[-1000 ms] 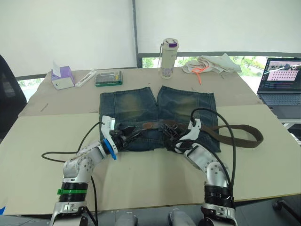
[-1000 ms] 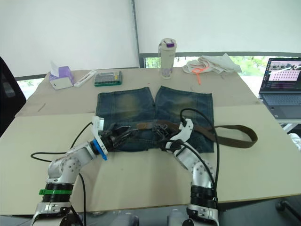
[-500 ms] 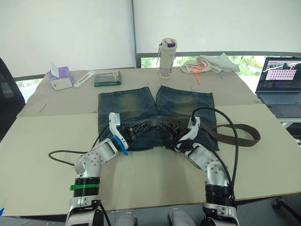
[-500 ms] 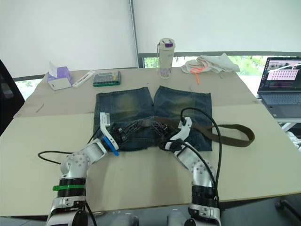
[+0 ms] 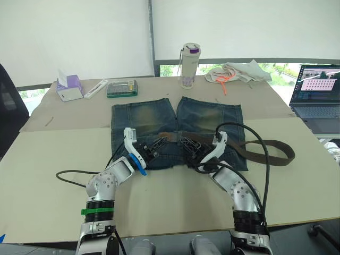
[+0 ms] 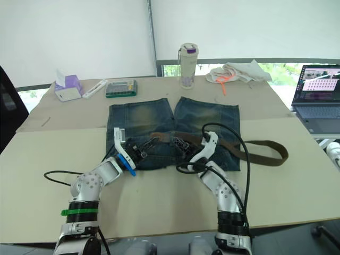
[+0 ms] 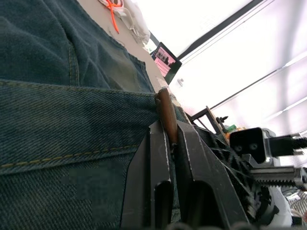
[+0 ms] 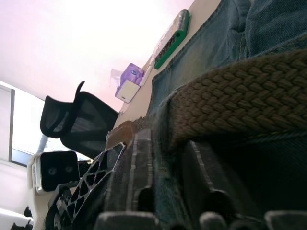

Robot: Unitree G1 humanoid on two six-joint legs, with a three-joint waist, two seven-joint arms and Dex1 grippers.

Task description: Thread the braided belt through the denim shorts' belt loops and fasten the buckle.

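Note:
The denim shorts (image 5: 175, 122) lie flat on the table, waistband towards me. The braided belt (image 5: 265, 144) runs along the waistband and loops off to the right over the table. My left gripper (image 5: 158, 142) is at the middle of the waistband. In its wrist view the left gripper (image 7: 168, 127) is shut on the belt's brown tip (image 7: 166, 112). My right gripper (image 5: 187, 142) sits just to the right of it, fingers (image 8: 134, 167) a little apart over belt (image 8: 240, 100) and denim. I cannot make out the buckle or the belt loops.
At the back of the table stand a bottle (image 5: 190, 65), a white cloth with orange cord (image 5: 236, 71), a green case (image 5: 122, 87) and a tissue box (image 5: 70, 86). A laptop (image 5: 319, 98) is at the right. Black cables trail from both wrists.
My left gripper moved right along the waistband to the belt's tip and closed on it. The right gripper's fingers have parted slightly.

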